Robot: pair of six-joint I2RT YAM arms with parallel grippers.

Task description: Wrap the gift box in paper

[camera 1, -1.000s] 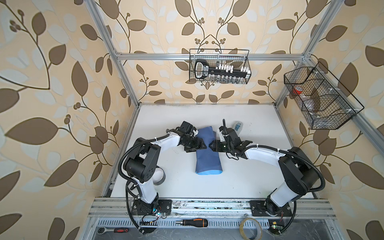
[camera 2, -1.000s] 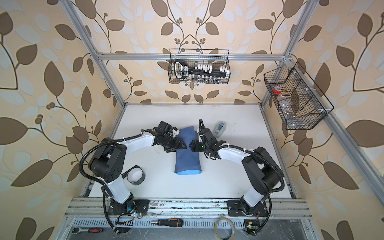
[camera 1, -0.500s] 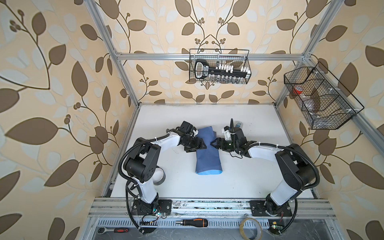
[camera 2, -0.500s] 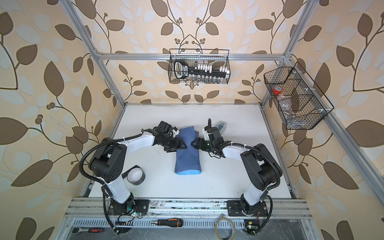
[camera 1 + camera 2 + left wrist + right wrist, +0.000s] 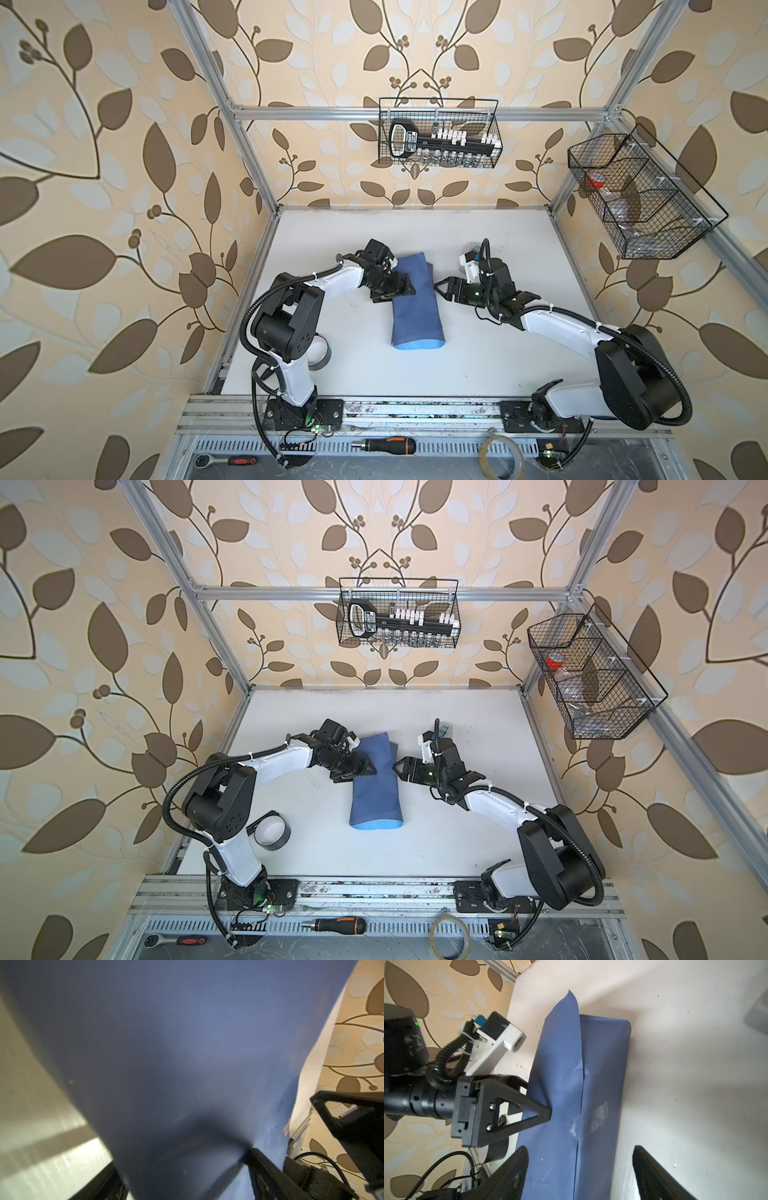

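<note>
Step in hand: the long wrap looks done. The paper (image 5: 415,307) lies mid-frame in both top views as a dusky-blue tube. Its seam runs along the top with a clear tape patch (image 5: 598,1113) across it. I'd say the ends are what remains.
Gift box: nowhere to be seen; I take it to sit inside the tube.
Near end: open, with the light-blue inner face (image 5: 417,344) showing toward the bottom of the frame.
Far end: flattened, with one corner (image 5: 572,999) sticking up.
Left gripper (image 5: 401,286): on the tube's left flank. Its fingers are spread with paper bulging between them, and one tip dents the fold. Whether it pinches or only rests there, I cannot tell.
Right gripper (image 5: 441,289): jaws wide apart and empty, just beside the right flank, and apparently clear of it.
Next move: probably closing an end. One claw would pin the parcel while the other creases the flaps against the box. It calls for a gentle touch, since thin paper tears, and then tape.
Back basket (image 5: 436,99): hangs at upper centre and holds a black-handled tool rack (image 5: 440,143) with rows of small white and metal pieces.
Side basket (image 5: 598,140): at upper right, with three compartments. A red-and-white roll (image 5: 555,659) sits in the farthest one, and something clear and crumpled lies in the nearer ones.
</note>
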